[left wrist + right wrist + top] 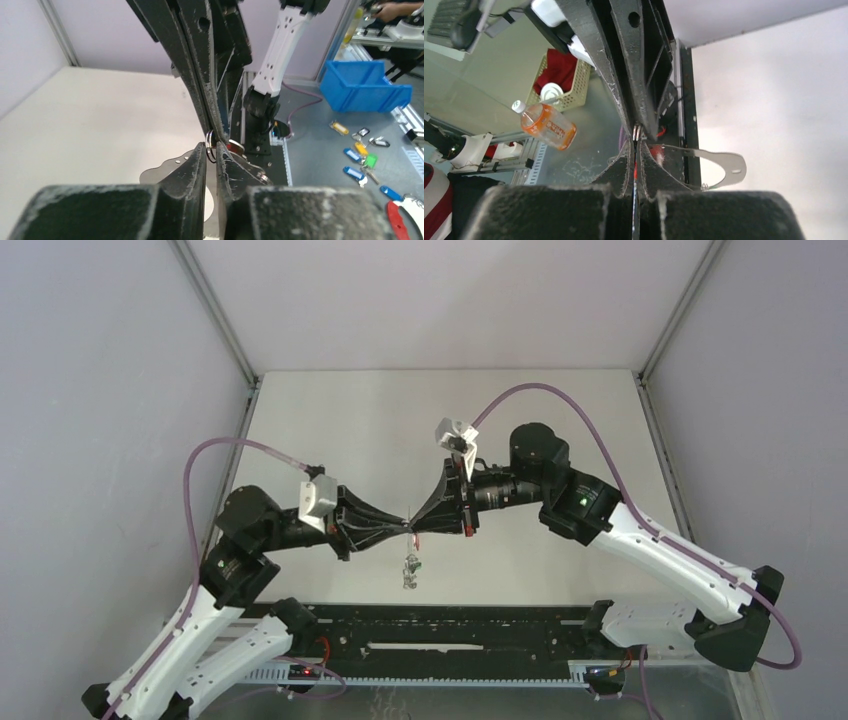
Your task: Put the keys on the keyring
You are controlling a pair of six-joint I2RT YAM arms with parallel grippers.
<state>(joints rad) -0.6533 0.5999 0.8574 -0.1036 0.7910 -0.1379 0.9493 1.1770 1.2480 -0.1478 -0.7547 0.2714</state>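
The keyring (210, 146) hung in mid-air over the desk (350, 420), its little metal ring right where the two arms met tip to tip, around the middle. The left gripper (212, 152) was only a crack apart, nipping the ring at its very tips. The right gripper (635, 150) was squeezed fully closed with a sliver of red in the seam, though what exactly it pinched was hard to tell. The red key (233, 145) peeked out just beside the ring. The green key (411, 571) dangled below the tips.
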